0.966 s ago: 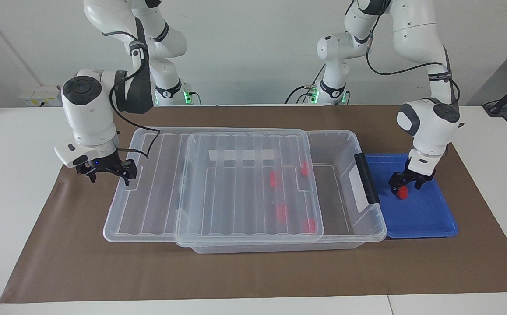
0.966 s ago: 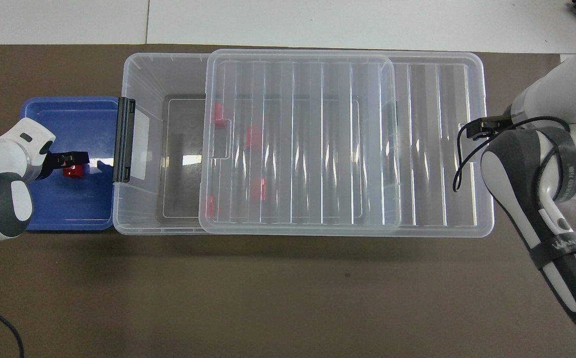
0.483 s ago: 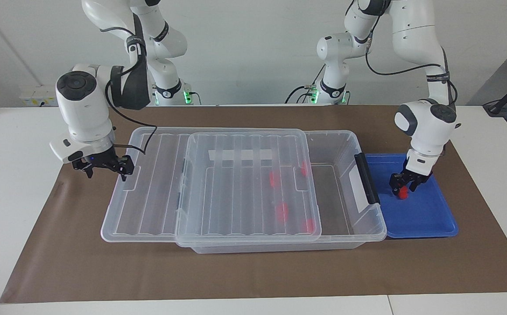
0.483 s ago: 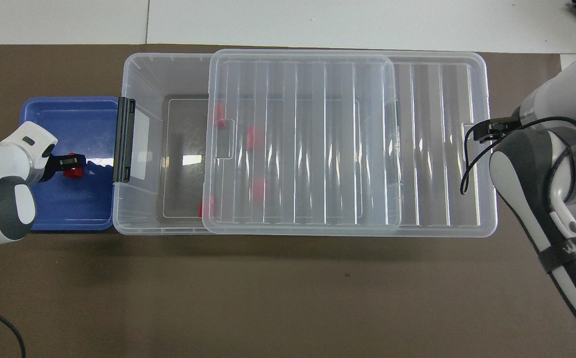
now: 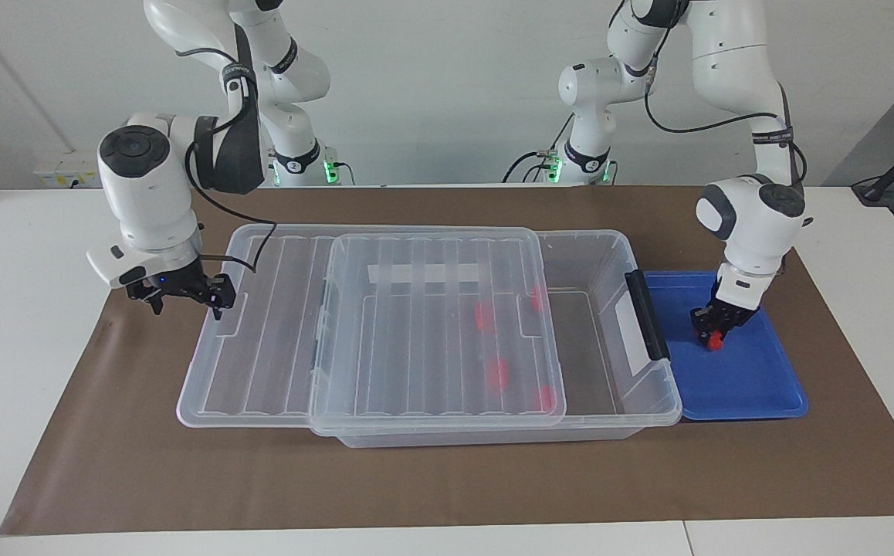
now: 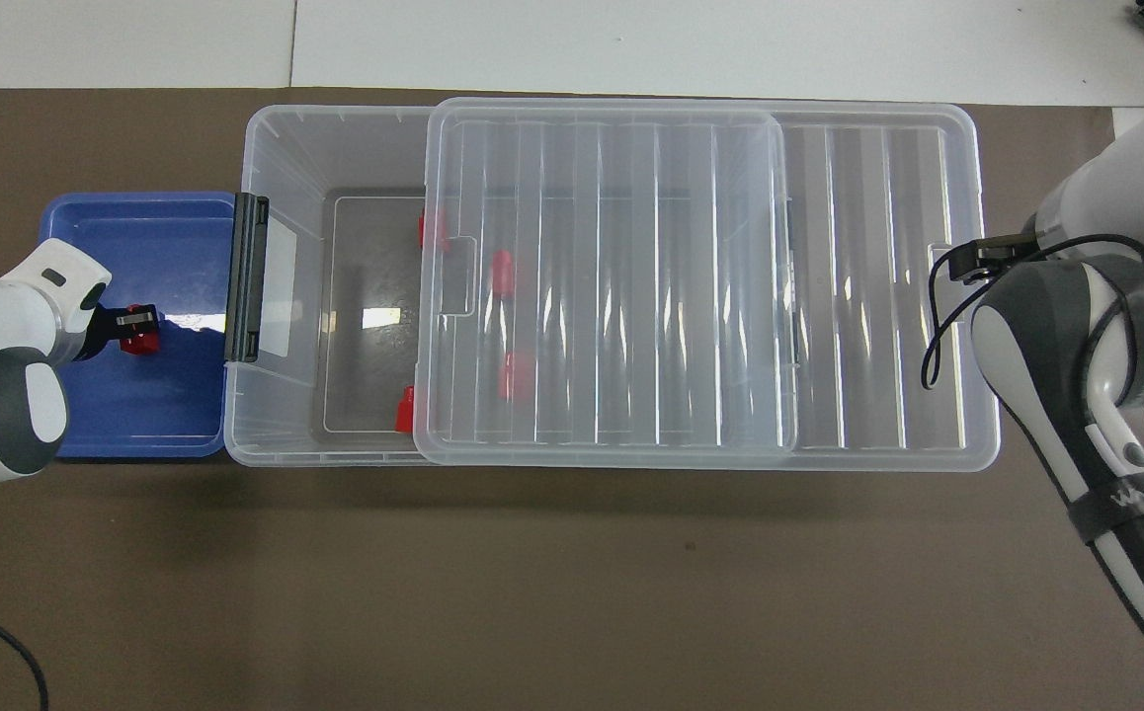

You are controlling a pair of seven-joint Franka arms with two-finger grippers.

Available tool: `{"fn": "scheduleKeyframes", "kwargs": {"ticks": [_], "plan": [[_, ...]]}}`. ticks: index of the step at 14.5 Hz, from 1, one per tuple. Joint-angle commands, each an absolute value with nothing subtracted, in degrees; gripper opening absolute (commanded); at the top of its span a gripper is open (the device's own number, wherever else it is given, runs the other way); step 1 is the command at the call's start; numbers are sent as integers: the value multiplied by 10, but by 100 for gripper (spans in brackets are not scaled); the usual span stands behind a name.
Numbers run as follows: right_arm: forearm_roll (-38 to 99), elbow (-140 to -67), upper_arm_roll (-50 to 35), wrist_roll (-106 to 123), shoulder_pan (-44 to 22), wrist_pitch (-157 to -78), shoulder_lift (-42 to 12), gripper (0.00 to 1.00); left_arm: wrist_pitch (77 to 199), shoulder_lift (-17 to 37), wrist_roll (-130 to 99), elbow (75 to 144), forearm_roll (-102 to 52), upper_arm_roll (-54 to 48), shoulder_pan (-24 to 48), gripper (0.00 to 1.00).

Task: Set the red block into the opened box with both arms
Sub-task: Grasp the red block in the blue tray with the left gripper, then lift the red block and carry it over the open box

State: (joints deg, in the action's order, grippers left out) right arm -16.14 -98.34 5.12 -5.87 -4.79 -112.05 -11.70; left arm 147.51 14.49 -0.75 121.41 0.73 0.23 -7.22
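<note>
While red block [image 5: 714, 340] sits in blue tray [image 5: 756, 386], left claw [image 5: 710, 328] closed on it. Block looks small, light, rigid; pinch flat sides. Right claw [image 5: 184, 297] at lid [image 5: 277, 324] edge, fingers apart. Lid covers most of box [image 5: 609, 255]; only tray-end gap open.

The ribbed lid [image 6: 612, 286] blurs the four red blocks inside the box [image 6: 281, 158], so their shapes cannot be told. The left gripper [image 5: 713, 330] covers much of the red block [image 5: 716, 342] on the blue tray [image 5: 756, 386]. Overhead, the right arm [image 6: 1096, 326] is cut off by the picture's edge.
</note>
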Motion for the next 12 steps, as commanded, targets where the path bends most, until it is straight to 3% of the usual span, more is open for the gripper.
{"fn": "scheduleKeyframes", "kwargs": {"ticks": [1, 7, 12], "plan": [[-190, -989, 48, -43, -40, -1105, -107, 100, 1323, 123, -30, 1131, 5, 9, -64, 0], [-198, -987, 47, -43, -40, -1099, -103, 100, 1124, 87, -62, 1020, 6, 3, -55, 0], [-114, -980, 45, -47, -41, -1082, -55, 100, 1025, 85, -209, 937, 1, 2, 24, 0]]}}
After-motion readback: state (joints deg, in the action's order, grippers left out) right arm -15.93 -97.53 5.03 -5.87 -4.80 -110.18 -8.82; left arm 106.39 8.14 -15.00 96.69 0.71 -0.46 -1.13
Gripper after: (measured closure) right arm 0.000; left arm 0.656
